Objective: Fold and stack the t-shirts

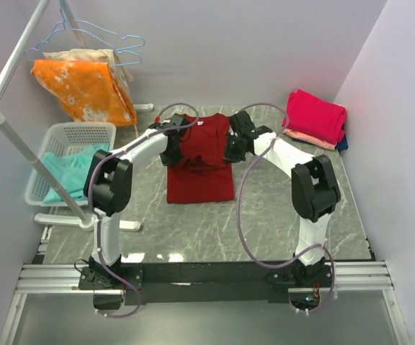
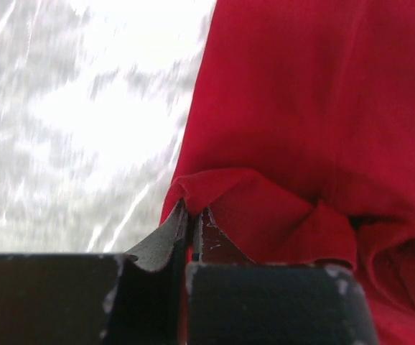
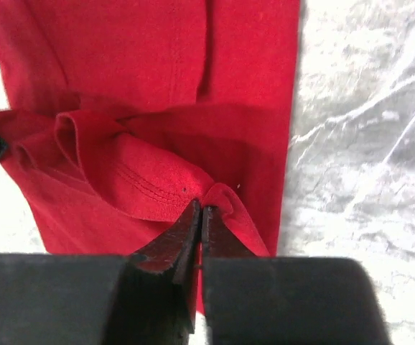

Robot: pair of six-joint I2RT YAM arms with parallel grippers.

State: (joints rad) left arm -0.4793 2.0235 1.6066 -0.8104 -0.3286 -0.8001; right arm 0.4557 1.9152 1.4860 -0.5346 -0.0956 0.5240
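Grey, marble-patterned surface [image 1: 286, 223] fills the floor of a booth with pale lilac walls. At its middle lies the maroon t-shirt [image 1: 200, 180], its long axis running from the near edge toward the far wall. A straight folded edge is nearest the arm bases, and the far part is bunched and partly lifted between the two arms.

The left end effector [image 2: 191, 219] sits at the shirt's left edge, its jaws pressed together on a small peak of maroon cloth. The right end effector [image 3: 200, 215] sits at the right edge, likewise pinching a raised fold with a stitched seam. Both grips are on the far half of the garment, one on each side.

A white laundry basket [image 1: 82, 126] stands at the left margin and holds a crumpled teal t-shirt [image 1: 67, 172]. At the far right corner is a folded stack, with a bright pink t-shirt [image 1: 315, 115] on top, a peach layer [image 1: 308, 139] under it and a dark blue edge [image 1: 344, 141] showing at the side. Behind the basket, a white rack pole [image 1: 21, 141] carries blue hangers [image 1: 114, 39] and an orange cloth [image 1: 85, 86].
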